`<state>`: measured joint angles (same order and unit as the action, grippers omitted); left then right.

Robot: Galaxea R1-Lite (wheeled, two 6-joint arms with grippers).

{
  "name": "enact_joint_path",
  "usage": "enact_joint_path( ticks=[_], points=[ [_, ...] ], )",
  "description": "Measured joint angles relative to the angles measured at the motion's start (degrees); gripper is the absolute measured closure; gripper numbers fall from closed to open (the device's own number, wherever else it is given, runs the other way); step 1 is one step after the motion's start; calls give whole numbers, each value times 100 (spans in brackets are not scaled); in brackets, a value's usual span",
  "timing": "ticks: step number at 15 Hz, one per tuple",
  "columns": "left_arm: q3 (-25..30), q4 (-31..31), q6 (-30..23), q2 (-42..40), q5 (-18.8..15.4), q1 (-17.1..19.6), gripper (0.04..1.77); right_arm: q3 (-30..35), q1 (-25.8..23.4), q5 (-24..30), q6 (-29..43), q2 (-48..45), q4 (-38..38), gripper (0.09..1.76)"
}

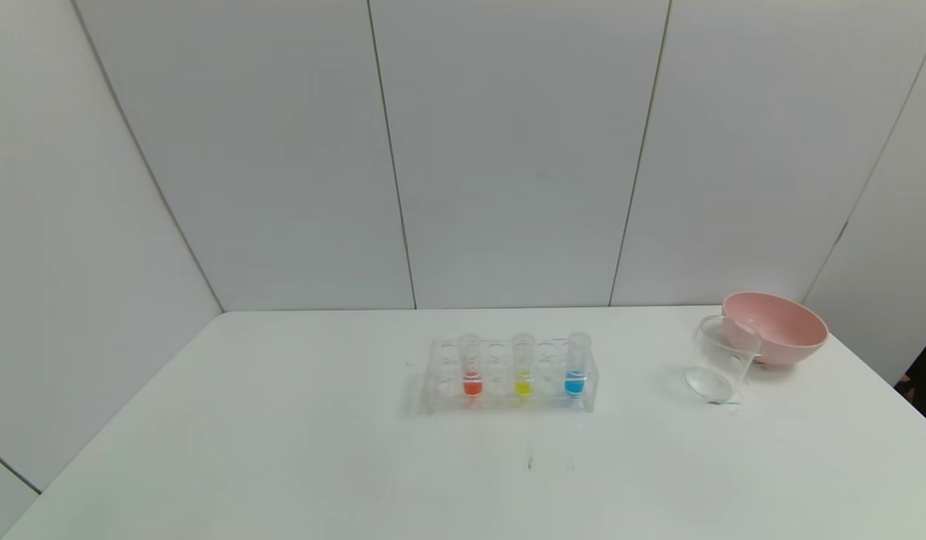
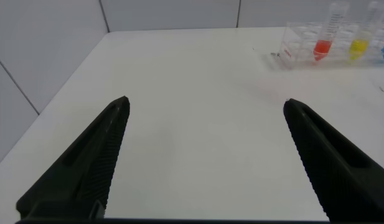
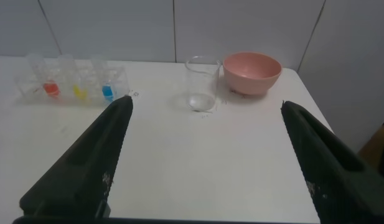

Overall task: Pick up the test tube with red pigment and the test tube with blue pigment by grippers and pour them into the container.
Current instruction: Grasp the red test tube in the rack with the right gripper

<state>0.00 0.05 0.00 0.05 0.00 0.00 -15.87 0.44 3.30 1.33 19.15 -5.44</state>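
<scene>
The red test tube (image 1: 471,367) and the blue test tube (image 1: 576,365) stand upright in a clear rack (image 1: 507,397) mid-table, with a yellow tube (image 1: 522,366) between them. The clear beaker (image 1: 720,361) stands to the right, empty. Neither arm shows in the head view. My left gripper (image 2: 205,102) is open and empty over bare table, well short of the rack; the red tube (image 2: 323,37) shows far off. My right gripper (image 3: 206,102) is open and empty, facing the beaker (image 3: 201,84) from a distance; the blue tube (image 3: 107,87) and the red tube (image 3: 51,84) show in that view too.
A pink bowl (image 1: 776,328) sits right behind the beaker near the table's far right corner. Grey wall panels close the back and left. The table's right edge (image 1: 882,382) runs just past the bowl.
</scene>
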Motion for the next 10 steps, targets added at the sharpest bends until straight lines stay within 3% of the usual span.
enact_joint_path(
  ticks=[4, 7, 10],
  points=[
    [0, 0, 0, 0, 0, 0, 5, -378, 22, 20, 6, 1431, -1033, 14],
    [0, -2, 0, 0, 0, 0, 5, -728, 112, 33, 6, 2404, -1270, 14],
    [0, 0, 2, 0, 0, 0, 5, -887, 571, 30, 6, 3202, -1325, 14]
  ],
)
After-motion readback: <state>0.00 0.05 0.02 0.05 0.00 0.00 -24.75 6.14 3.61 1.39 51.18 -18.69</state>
